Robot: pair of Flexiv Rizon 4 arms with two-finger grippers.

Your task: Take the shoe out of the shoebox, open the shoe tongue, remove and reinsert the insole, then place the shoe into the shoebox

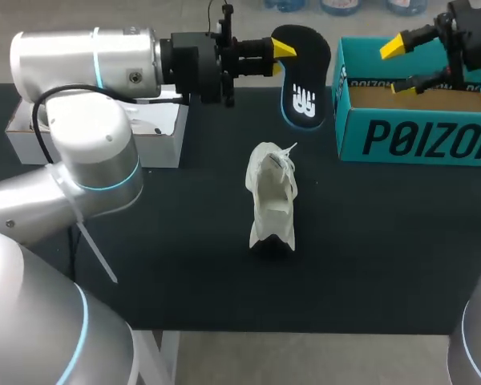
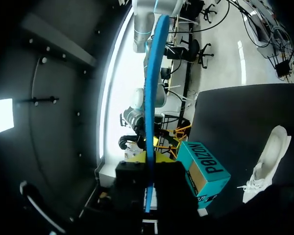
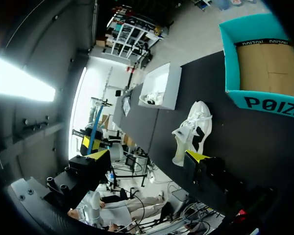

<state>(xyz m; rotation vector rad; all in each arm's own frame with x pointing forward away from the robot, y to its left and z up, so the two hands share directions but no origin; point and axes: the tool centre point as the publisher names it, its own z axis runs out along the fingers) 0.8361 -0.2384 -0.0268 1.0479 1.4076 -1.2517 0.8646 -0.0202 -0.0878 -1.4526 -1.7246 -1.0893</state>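
The left hand (image 1: 279, 58) is at the top middle of the head view. It pinches the black insole (image 1: 306, 80) near its top end. In the left wrist view, the insole's blue edge (image 2: 149, 112) runs up between the fingers. The white shoe (image 1: 272, 196) is in the middle of the dark counter (image 1: 385, 265), well apart from both hands. The blue shoebox (image 1: 417, 140) sits open at the upper right. The right hand (image 1: 401, 66) hangs over it, fingers spread wide, holding nothing. A white box (image 1: 156, 132) sits at the upper left.
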